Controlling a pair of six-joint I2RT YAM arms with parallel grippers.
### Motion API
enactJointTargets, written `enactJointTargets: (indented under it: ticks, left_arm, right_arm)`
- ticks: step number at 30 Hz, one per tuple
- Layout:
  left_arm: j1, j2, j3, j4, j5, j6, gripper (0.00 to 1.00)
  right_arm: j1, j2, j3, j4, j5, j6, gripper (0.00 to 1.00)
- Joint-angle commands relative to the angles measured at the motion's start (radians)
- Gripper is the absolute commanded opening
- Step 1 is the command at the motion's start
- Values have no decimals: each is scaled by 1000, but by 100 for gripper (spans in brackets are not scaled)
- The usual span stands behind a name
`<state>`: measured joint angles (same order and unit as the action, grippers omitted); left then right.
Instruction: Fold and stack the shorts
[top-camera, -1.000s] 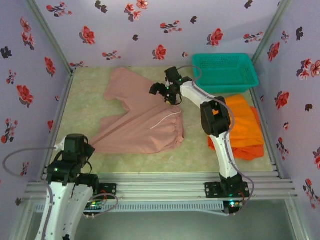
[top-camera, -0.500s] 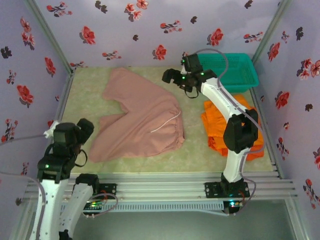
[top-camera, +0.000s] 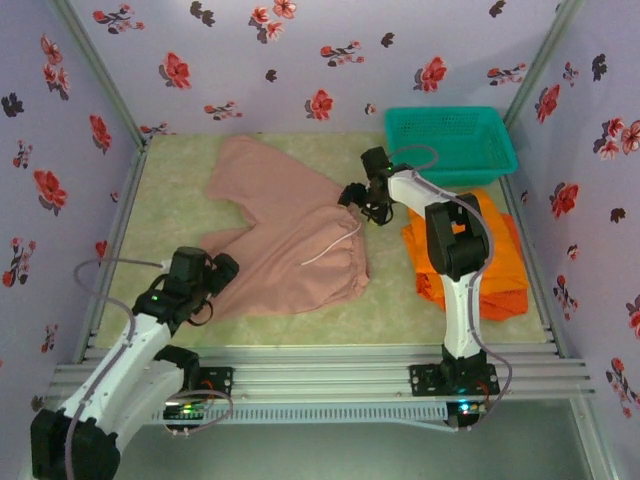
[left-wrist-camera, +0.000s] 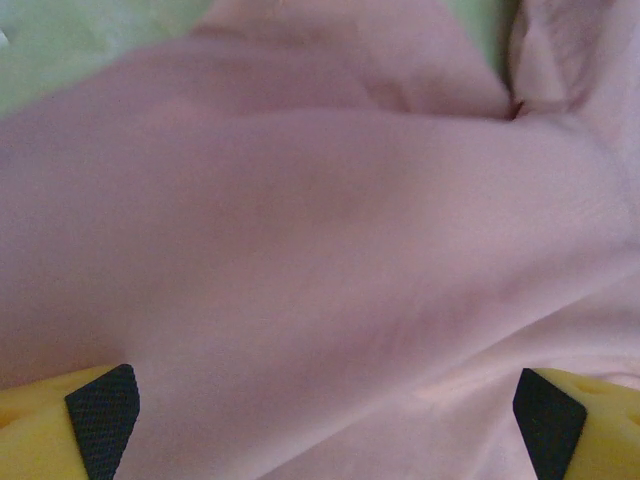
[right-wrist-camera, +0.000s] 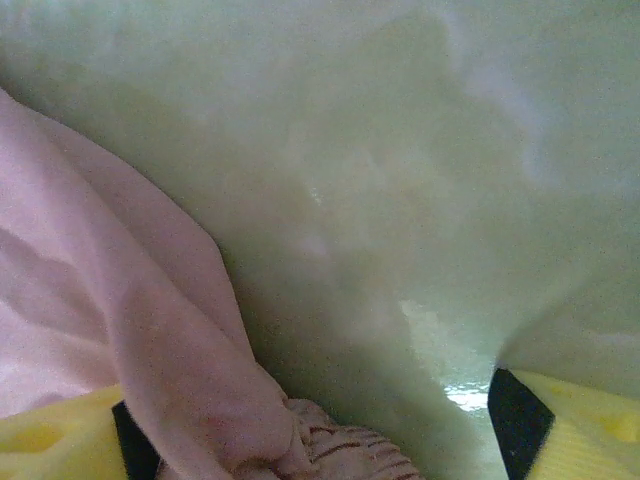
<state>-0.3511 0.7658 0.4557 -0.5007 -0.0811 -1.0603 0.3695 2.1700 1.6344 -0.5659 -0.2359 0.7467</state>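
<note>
at the middle of the counter (top-camera: 180, 190), reaching toward its left side, the pink shorts (top-camera: 285, 235) lie spread and only loosely doubled, white drawstring (top-camera: 330, 245) on top. the orange shorts (top-camera: 495, 255) sit folded in a pile at the right edge, just in front of the teal basket (top-camera: 455, 172). so the step in hand looks to be the fold of the last, larger pair.

the left arm (top-camera: 140, 340) has its jaws low at the near-left leg end of the pink shorts. the right arm (top-camera: 445, 250) has its jaws at the far-right waistband corner. both sets of jaws stand spread, pinching nothing yet.

the overhead view gives the layout: which corner each arm is at, and how far the pink pair lies from the pile. the left wrist view adds that pink cloth spans the whole gap between the fingertips (left-wrist-camera: 100, 420). the right wrist view shows the gathered waistband (right-wrist-camera: 345, 450) bunched against one side only. bare counter lies ahead of the other fingertip (right-wrist-camera: 520, 420).

next, each arm likely needs to settle onto its edge and close. the right should shift toward the cloth so it bites the waistband rather than air.
</note>
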Motion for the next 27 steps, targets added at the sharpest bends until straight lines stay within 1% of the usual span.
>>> enactJointTargets:
  ticks: [1,5,8,11,14,16,18,21,24,27]
  left_arm:
    - [-29,39,-51,126,-15,-51,99]
    - [-59,81,-122,200,-30,-84,99]
    - [-71,99,-150,227,-41,-96,99]
    - [-74,101,-184,235,-45,-98,99]
    - [-75,94,-197,234,-50,-101,99]
    - [-76,91,-205,235,-52,-102,99]
    - [-76,87,-210,235,-55,-104,99]
    - [-78,87,-217,237,-59,-107,99]
    - [-77,87,-222,242,-61,-109,99]
    - [-77,86,-227,242,-67,-113,99]
  right_arm:
    - [11,-22,-53,84,-60,91,82]
    - [16,-55,-148,217,-123,192,76]
    - [15,-85,-211,345,-163,285,66]
    - [16,-99,-239,457,-219,373,56]
    - [17,-141,-266,544,-223,422,38]
    - [22,-190,-272,540,-185,400,27]
    - [33,-250,-275,505,-126,348,14]
    - [77,-321,-258,419,-22,233,0]
    - [149,-360,-233,338,82,103,0]
    - [277,-374,-211,259,237,-60,0]
